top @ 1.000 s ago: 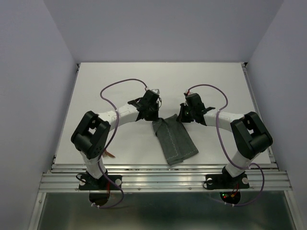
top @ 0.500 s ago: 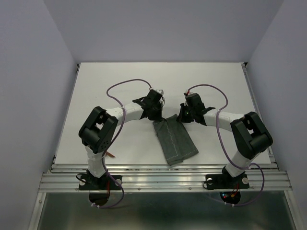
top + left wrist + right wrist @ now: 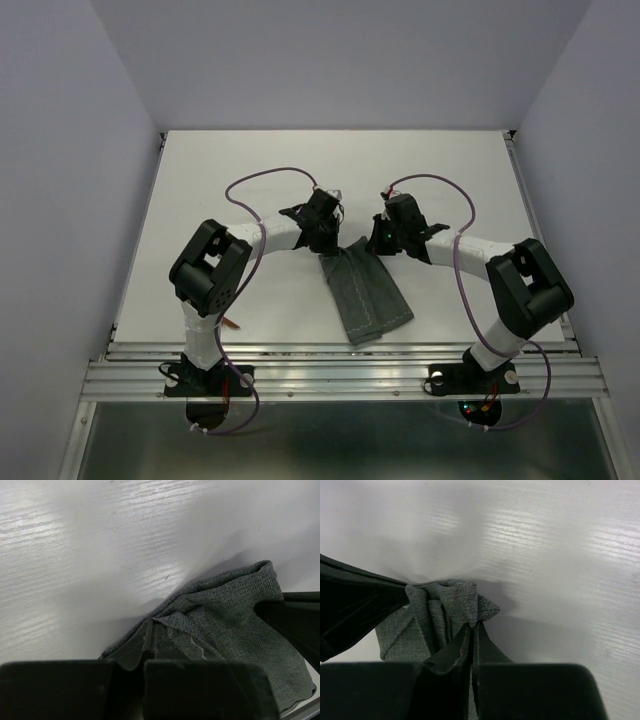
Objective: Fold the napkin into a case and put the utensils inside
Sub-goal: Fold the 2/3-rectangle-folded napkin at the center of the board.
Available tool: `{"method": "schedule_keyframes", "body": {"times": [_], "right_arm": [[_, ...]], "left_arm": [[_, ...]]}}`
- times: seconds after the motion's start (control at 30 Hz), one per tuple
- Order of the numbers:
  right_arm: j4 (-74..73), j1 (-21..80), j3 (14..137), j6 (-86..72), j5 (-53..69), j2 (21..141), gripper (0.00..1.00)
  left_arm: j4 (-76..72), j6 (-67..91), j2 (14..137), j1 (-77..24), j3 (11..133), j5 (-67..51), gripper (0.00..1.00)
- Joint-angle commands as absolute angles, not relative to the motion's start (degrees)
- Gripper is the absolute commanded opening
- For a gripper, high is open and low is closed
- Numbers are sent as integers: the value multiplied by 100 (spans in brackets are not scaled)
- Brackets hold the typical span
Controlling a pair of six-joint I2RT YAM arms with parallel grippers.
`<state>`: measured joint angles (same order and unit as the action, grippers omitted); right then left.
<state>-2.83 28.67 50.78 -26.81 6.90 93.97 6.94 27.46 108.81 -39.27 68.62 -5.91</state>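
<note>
The grey-green napkin (image 3: 365,292) lies as a folded strip in the middle of the table, its far end bunched up between the two arms. My left gripper (image 3: 326,240) is shut on the far left corner of that end, and in the left wrist view the napkin (image 3: 225,625) rises from the closed tips of that gripper (image 3: 150,623). My right gripper (image 3: 378,240) is shut on the far right corner. In the right wrist view a small peak of the napkin (image 3: 462,600) sticks up above that gripper (image 3: 474,626). A thin copper-brown sliver of the utensils (image 3: 229,323) peeks out beside the left arm's lower link. The rest is hidden.
The white table (image 3: 240,160) is bounded by a metal rail (image 3: 340,372) at the near edge and by grey walls on three sides. Purple cables (image 3: 262,178) loop above both arms.
The left arm's elbow has swung to the right and its gripper has edged toward the right gripper. The right gripper shifted slightly left. The napkin's far end has bunched up between them.
</note>
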Motion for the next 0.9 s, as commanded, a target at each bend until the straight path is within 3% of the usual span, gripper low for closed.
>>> {"method": "schedule_keyframes", "body": {"times": [0.0, 0.87], "right_arm": [[-264, 3093, 5168, -2672, 694, 9079, 1], [-518, 3990, 5747, -3138, 360, 9492, 1]], "left_arm": [[686, 2672, 10986, -3946, 6970, -633, 0], [642, 2777, 11021, -3938, 6856, -677, 0]]}}
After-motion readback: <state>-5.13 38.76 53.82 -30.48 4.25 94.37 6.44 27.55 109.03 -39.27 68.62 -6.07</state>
